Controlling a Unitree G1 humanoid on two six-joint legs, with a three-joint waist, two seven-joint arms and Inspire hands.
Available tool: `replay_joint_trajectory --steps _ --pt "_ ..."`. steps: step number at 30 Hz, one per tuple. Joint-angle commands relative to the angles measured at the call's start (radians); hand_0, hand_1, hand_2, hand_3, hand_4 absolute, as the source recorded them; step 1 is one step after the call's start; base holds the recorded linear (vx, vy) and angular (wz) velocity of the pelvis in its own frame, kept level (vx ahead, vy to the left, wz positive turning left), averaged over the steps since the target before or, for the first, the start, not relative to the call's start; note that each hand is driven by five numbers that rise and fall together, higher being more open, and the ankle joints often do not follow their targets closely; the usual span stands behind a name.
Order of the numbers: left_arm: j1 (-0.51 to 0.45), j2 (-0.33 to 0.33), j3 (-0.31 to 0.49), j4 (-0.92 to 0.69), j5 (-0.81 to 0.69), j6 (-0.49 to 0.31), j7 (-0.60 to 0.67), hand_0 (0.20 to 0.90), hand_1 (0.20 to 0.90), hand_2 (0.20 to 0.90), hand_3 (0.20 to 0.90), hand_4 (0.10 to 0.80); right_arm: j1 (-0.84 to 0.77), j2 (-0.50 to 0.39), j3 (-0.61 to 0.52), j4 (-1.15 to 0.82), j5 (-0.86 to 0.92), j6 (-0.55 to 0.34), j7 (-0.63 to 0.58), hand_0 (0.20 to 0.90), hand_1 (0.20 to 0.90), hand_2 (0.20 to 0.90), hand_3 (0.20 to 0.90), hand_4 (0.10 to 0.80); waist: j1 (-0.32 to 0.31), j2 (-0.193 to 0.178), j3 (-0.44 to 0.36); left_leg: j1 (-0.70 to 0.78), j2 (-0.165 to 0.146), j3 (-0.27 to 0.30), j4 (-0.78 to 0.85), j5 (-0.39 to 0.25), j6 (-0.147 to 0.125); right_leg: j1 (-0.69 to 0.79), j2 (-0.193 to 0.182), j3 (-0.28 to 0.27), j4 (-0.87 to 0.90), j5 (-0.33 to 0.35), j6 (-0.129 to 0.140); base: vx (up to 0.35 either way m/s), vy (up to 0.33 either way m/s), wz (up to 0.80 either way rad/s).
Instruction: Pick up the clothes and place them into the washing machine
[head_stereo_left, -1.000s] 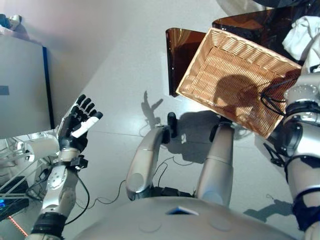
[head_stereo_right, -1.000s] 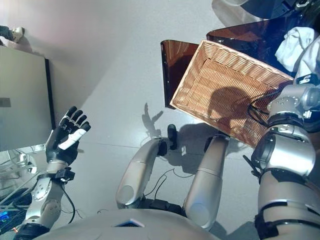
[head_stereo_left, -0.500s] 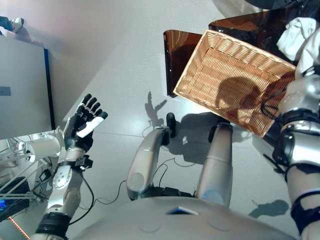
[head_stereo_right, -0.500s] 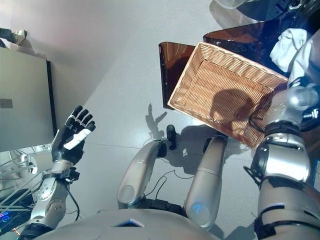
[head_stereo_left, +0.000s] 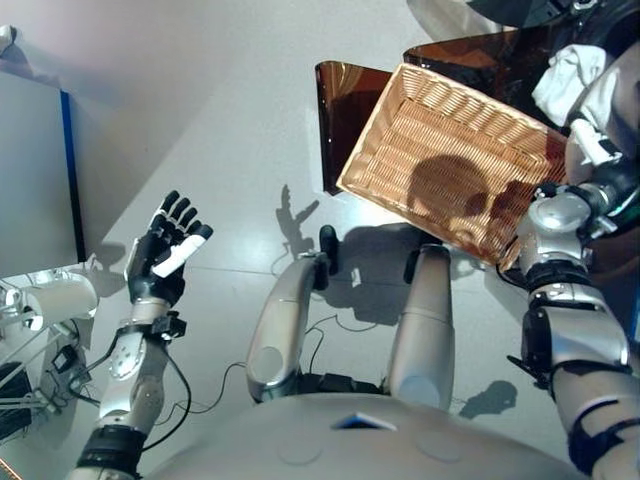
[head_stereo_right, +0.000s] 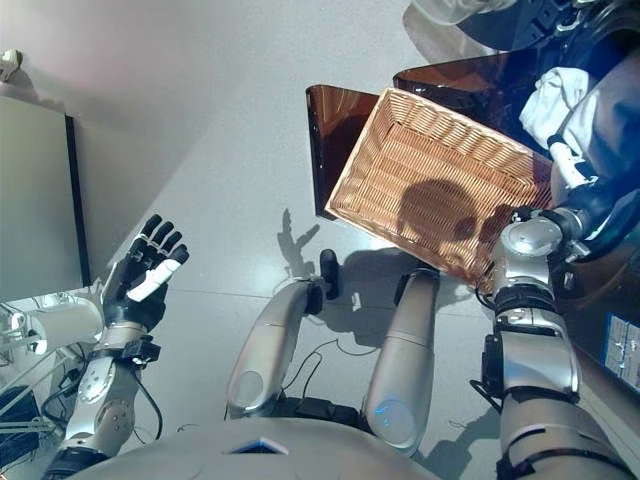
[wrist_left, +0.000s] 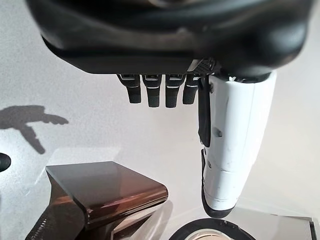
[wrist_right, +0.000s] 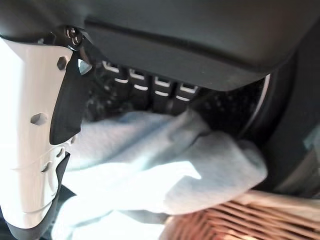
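The right hand (wrist_right: 35, 145) has its fingers (wrist_right: 162, 92) open on the pale, soft cloth garment (wrist_right: 165, 170), which bunches against them above the empty woven wicker basket (head_stereo_left: 450, 165); the grip is open, so the garment may slip short of the dark washing-machine drum (wrist_right: 280, 115), while the left hand (head_stereo_left: 165, 250) idles with fingers spread.

A woven wicker basket (head_stereo_left: 450, 160), tan and ribbed, rests on a glossy, translucent brown plastic stand (head_stereo_left: 340, 110). Soft pale cloth (wrist_right: 165, 170), matt and lightly creased, lies bunched against the open fingers of the right hand (wrist_right: 145, 85), whose shell is smooth dark plastic with a glossy white thumb cover. The same cloth shows as a white bundle in the head views. The left hand (head_stereo_left: 165, 250), of matt black plastic with a white thumb cover, is raised over a smooth pale floor (head_stereo_left: 250, 130) with a soft sheen. A flat grey panel (head_stereo_right: 35, 190) looks matt.
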Motion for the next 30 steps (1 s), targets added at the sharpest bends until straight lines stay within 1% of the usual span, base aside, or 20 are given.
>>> replay_joint_trajectory --steps 1,11,20,24,30 --pt "0.037 0.075 0.118 -0.019 -0.013 -0.108 0.004 0.9 0.9 0.9 0.9 0.8 -0.06 -0.065 0.057 0.039 -0.01 0.001 0.015 0.9 0.9 0.9 0.9 0.8 0.014 0.006 -0.053 -0.063 0.003 0.038 -0.074 0.06 -0.001 0.0 0.0 -0.019 -0.029 0.022 -0.023 -0.004 0.006 -0.03" --pt "0.048 0.099 0.111 -0.036 -0.043 -0.102 -0.017 0.9 0.9 0.9 0.9 0.8 -0.194 -0.141 0.174 0.174 -0.028 0.056 0.07 0.9 0.9 0.9 0.9 0.8 0.028 0.002 -0.042 -0.072 0.011 0.03 -0.067 0.069 -0.008 0.001 0.006 -0.026 -0.016 0.013 -0.028 -0.006 -0.004 -0.02" --pt "0.075 0.128 0.109 -0.051 -0.061 -0.09 -0.022 0.9 0.9 0.9 0.9 0.8 -0.301 -0.195 0.24 0.259 -0.012 0.09 0.096 0.9 0.9 0.9 0.9 0.8 0.037 0.001 -0.017 -0.083 0.007 0.016 -0.065 0.077 -0.013 -0.003 0.006 -0.035 -0.013 0.01 -0.028 -0.001 -0.022 0.06" --pt "0.082 0.136 0.1 -0.062 -0.069 -0.088 -0.02 0.9 0.9 0.9 0.9 0.8 -0.351 -0.205 0.264 0.291 -0.015 0.106 0.091 0.9 0.9 0.9 0.9 0.8 0.035 0.005 -0.002 -0.087 0.004 0.013 -0.07 0.085 -0.015 -0.002 0.003 -0.04 -0.017 0.011 -0.026 0.0 0.0 0.0" --pt "0.081 0.14 0.097 -0.066 -0.066 -0.084 -0.018 0.9 0.9 0.9 0.9 0.8 -0.392 -0.2 0.295 0.299 -0.008 0.105 0.107 0.9 0.9 0.9 0.9 0.8 0.035 0.006 0.004 -0.094 0.003 0.012 -0.075 0.089 -0.016 -0.011 0.004 -0.039 -0.014 0.01 -0.028 0.0 0.0 0.0"
